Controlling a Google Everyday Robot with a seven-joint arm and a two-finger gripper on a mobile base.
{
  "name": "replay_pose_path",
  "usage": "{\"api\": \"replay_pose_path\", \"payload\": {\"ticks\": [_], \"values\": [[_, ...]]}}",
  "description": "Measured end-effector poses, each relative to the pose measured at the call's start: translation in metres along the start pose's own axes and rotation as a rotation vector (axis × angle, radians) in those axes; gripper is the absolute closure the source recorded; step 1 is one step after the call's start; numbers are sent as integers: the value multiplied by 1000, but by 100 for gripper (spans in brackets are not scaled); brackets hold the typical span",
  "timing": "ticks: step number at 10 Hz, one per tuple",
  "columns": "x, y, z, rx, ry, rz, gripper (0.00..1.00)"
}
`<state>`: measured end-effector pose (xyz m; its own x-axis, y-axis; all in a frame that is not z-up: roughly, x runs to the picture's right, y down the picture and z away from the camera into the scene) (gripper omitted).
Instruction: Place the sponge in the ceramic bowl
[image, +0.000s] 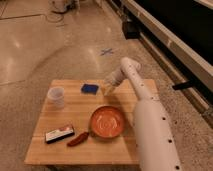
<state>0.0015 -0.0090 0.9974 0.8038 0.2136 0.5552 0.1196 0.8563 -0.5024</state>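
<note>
Camera view: small flat dark-blue rectangular sponge (90, 89) lies on the wooden surface (50, 152), apart from the round glossy orange-red ceramic bowl (106, 121). My tool (108, 90) hangs just beside the sponge, jaws spread, gripping nothing. I judge a grasp is due, so I centre over the sponge, descend squarely and pinch gently.

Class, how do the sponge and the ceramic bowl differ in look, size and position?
The sponge is dark blue; the ceramic bowl is orange-red. The sponge is a flat rectangle, the bowl round and hollow. The sponge is much smaller and lies near the table's far edge, the bowl nearer. Both rest on the table; the gripper hangs open beside the sponge.
</note>
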Motion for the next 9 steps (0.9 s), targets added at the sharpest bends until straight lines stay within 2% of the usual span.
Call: {"api": "replay_pose_path", "payload": {"ticks": [2, 3, 6, 9], "values": [[1, -1, -1, 7, 1, 0, 35], [-2, -4, -1, 29, -3, -3, 35], [-24, -5, 9, 86, -23, -27, 35], [-38, 5, 20, 107, -24, -28, 35]]}}
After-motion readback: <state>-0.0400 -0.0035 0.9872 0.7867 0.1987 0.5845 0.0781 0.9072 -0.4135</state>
